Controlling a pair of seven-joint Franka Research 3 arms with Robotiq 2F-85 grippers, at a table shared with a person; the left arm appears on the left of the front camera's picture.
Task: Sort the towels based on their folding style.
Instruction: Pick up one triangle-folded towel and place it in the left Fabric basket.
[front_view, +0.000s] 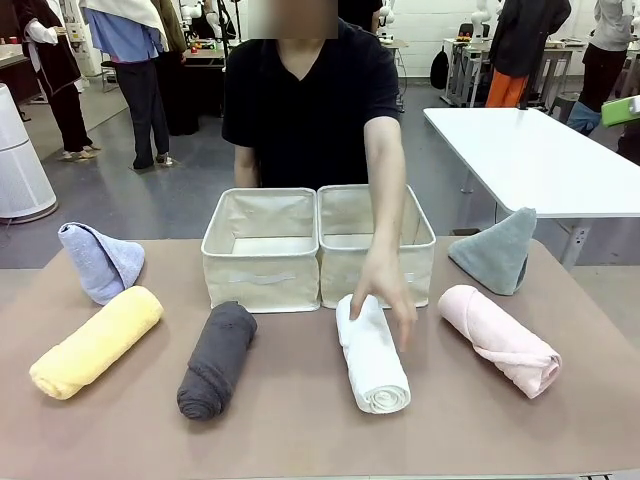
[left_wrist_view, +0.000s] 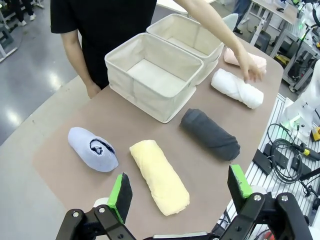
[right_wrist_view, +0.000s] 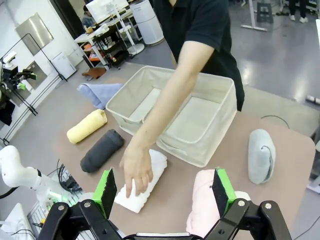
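Observation:
Rolled towels lie in a row on the brown table: yellow (front_view: 95, 342) (left_wrist_view: 159, 176) (right_wrist_view: 87, 126), dark grey (front_view: 216, 359) (left_wrist_view: 210, 134) (right_wrist_view: 102, 150), white (front_view: 372, 354) (left_wrist_view: 237, 88) (right_wrist_view: 141, 181) and pink (front_view: 499, 339) (left_wrist_view: 245, 58) (right_wrist_view: 205, 200). A light blue cone fold (front_view: 99, 260) (left_wrist_view: 93, 148) (right_wrist_view: 99, 93) sits far left, a grey-teal cone fold (front_view: 497, 251) (right_wrist_view: 261, 156) far right. The person's hand (front_view: 385, 287) (right_wrist_view: 136, 168) rests on the white roll. My left gripper (left_wrist_view: 179, 190) hovers open above the yellow roll. Above the pink roll my right gripper (right_wrist_view: 166, 186) is open too.
Two beige fabric bins (front_view: 262, 248) (front_view: 376, 243) stand side by side at the table's far middle, both holding nothing. The person stands behind them. A white table (front_view: 540, 155) is off to the back right.

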